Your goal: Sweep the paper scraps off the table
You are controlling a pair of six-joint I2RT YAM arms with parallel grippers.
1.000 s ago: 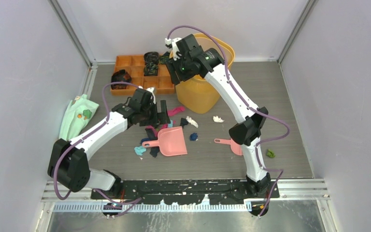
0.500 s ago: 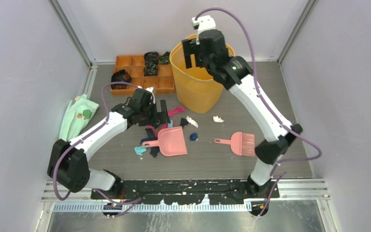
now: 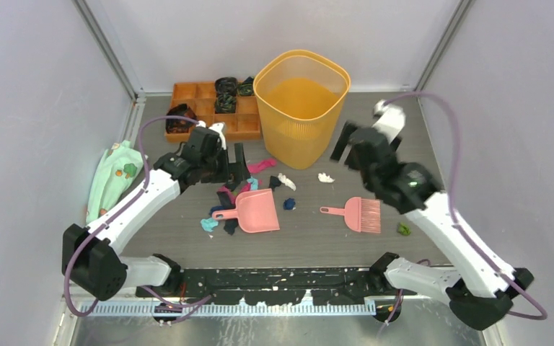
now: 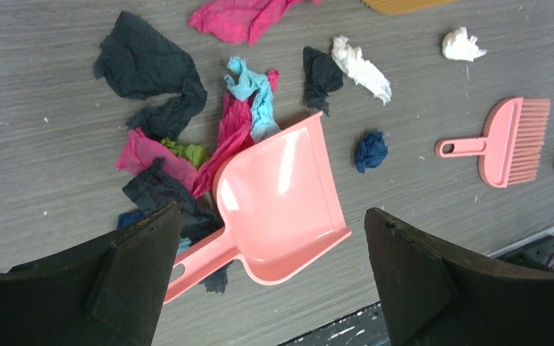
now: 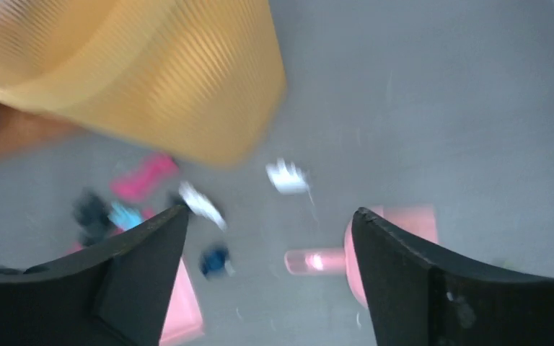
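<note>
**Both grippers spread and empty; scraps lie on the table**

Your left gripper (image 4: pixel 267 216) hangs with its fingers wide apart, holding nothing. The dustpan (image 4: pixel 281 209) lies right beneath it. The scraps (image 4: pixel 242 122) are heaped on the table (image 4: pixel 43 144) around the pan's handle and back. The left wrist view shows a green bit tucked into that heap, which is hard to make out from the top view.

Your right gripper (image 5: pixel 270 216) is also spread and empty. The brush (image 3: pixel 361 214) is below it and the bin (image 3: pixel 292 144) is just ahead on its left. Its own view is smeared. Half a second ago it hung over the bin; it has since swung out beside it.
</note>
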